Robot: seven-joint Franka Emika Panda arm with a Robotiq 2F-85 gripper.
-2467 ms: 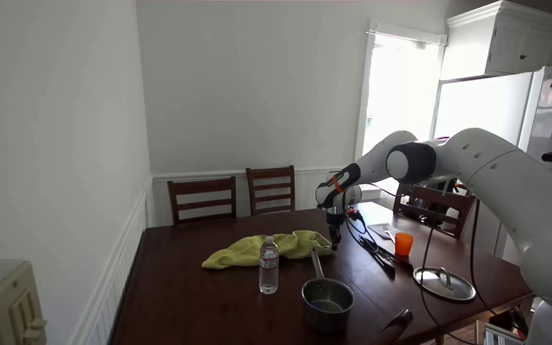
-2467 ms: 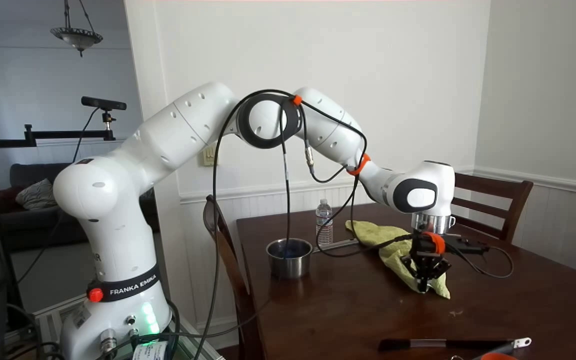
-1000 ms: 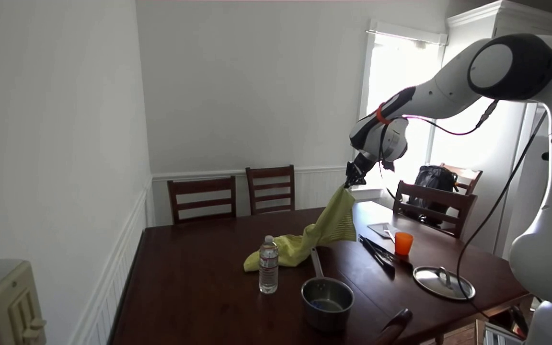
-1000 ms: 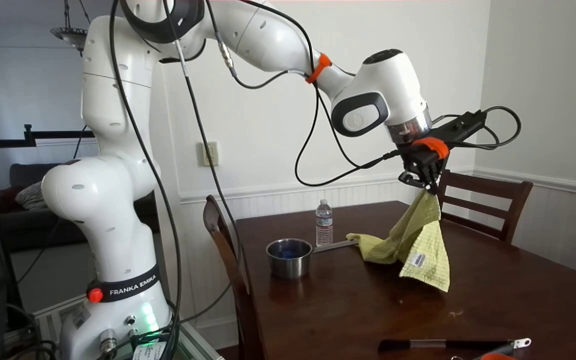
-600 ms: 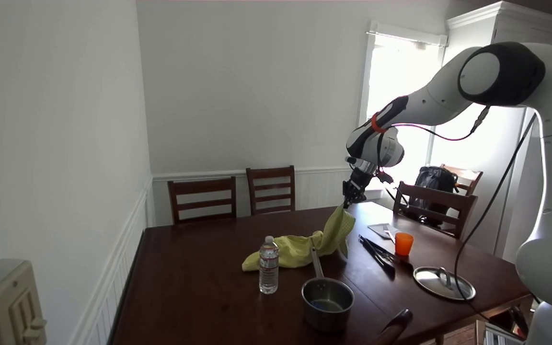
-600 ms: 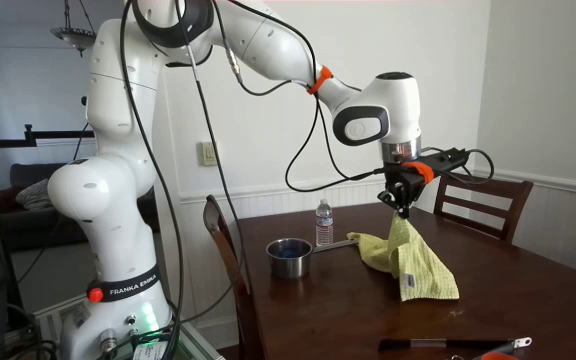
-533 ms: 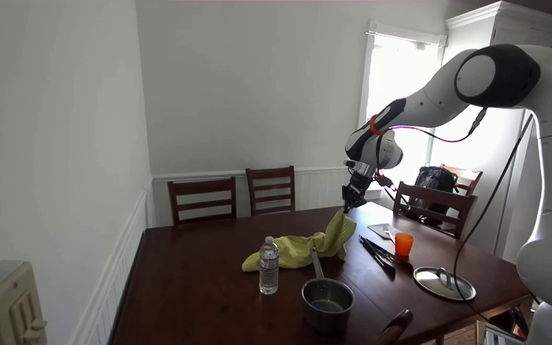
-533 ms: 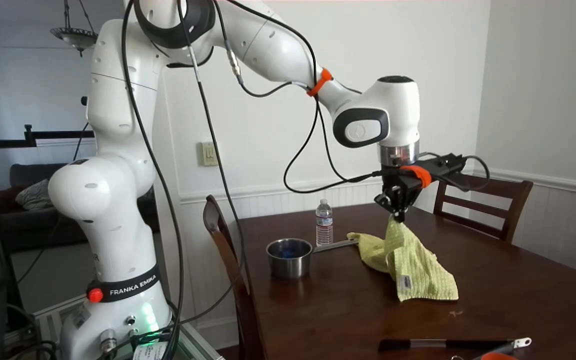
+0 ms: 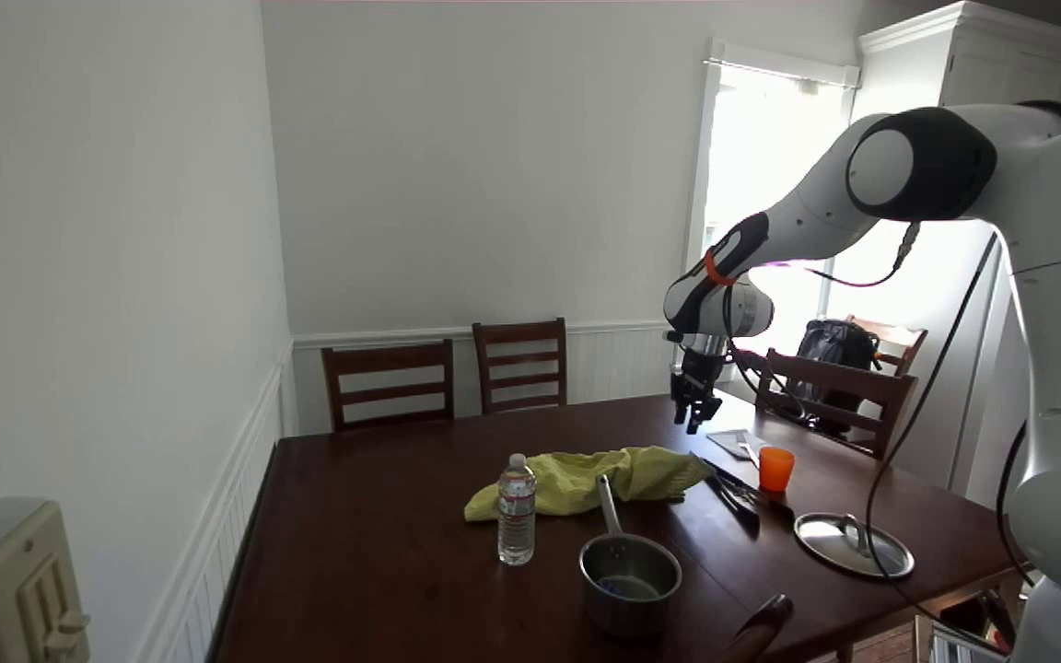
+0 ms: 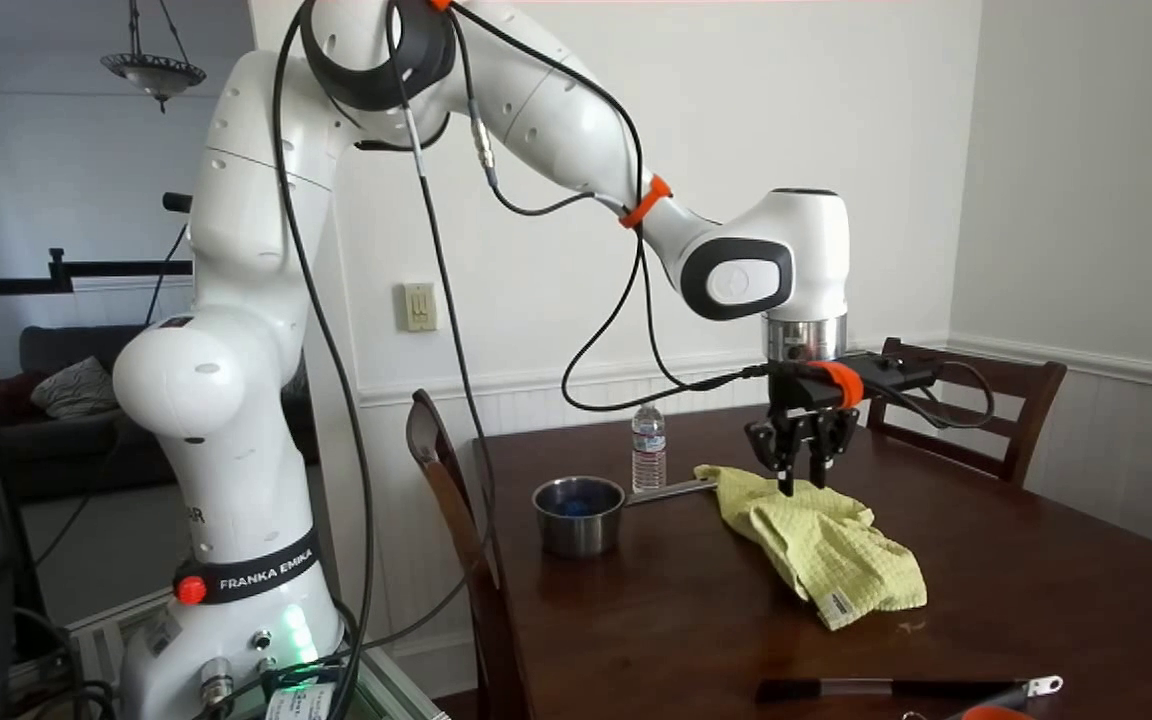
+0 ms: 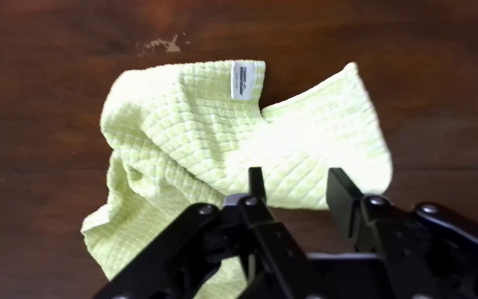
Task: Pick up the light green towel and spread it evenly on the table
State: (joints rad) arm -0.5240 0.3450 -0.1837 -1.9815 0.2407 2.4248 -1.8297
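Note:
The light green towel (image 9: 577,483) lies crumpled on the dark wooden table (image 9: 383,571). It shows in an exterior view (image 10: 826,550) with one end fanned out and its white label facing up. In the wrist view the towel (image 11: 197,120) has folds on the left and a flatter flap on the right. My gripper (image 11: 295,176) is open, with nothing between its fingers. In both exterior views the gripper (image 9: 687,425) is above the table; in an exterior view it (image 10: 803,485) hangs over the towel, apart from it.
A water bottle (image 9: 517,516) and a saucepan (image 9: 630,599) stand beside the towel, the pan's handle pointing at it. Black tongs (image 9: 728,493), an orange cup (image 9: 776,469) and a pan lid (image 9: 853,545) are at the right. Chairs (image 9: 521,364) stand round the table.
One second ago my gripper was shut on the towel's raised end. It came down, then opened, and the end dropped to the table. The towel's far end has shifted from where it lay earlier.

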